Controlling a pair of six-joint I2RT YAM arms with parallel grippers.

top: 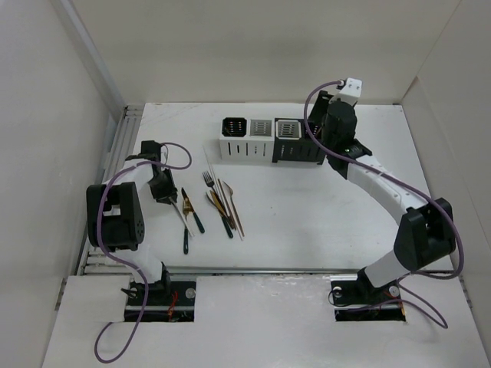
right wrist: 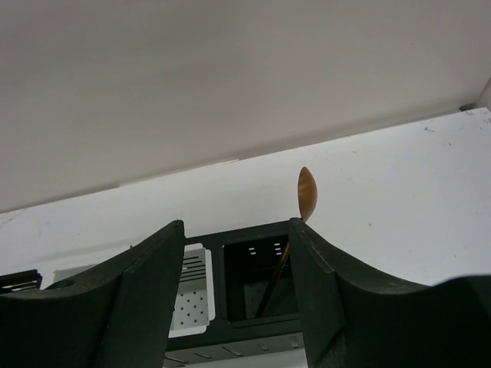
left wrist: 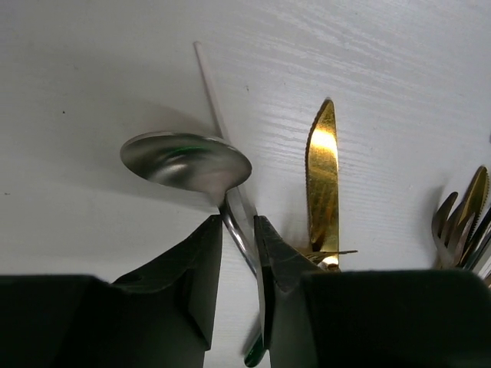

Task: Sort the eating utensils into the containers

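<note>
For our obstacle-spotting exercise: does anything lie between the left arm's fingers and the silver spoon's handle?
Nothing visible blocks it: the left fingers flank the silver spoon's handle. A white stick runs close beside the spoon's neck toward that gap; the gold knife lies off to one side.

White tubular links and bulky black joint housings are seen on both the left arm (top: 115, 218), at the left of the overhead frame, and the right arm (top: 383, 188), at the right. A purple cable (top: 97, 346) is looped along each arm and trailed past the black base plates (top: 360, 295) at the bottom edge. A small white camera box (top: 351, 88) is mounted right of centre in the upper frame. In the wrist views, the fingers (left wrist: 192, 284) are shown as matt black, wedge-shaped blocks.
</note>
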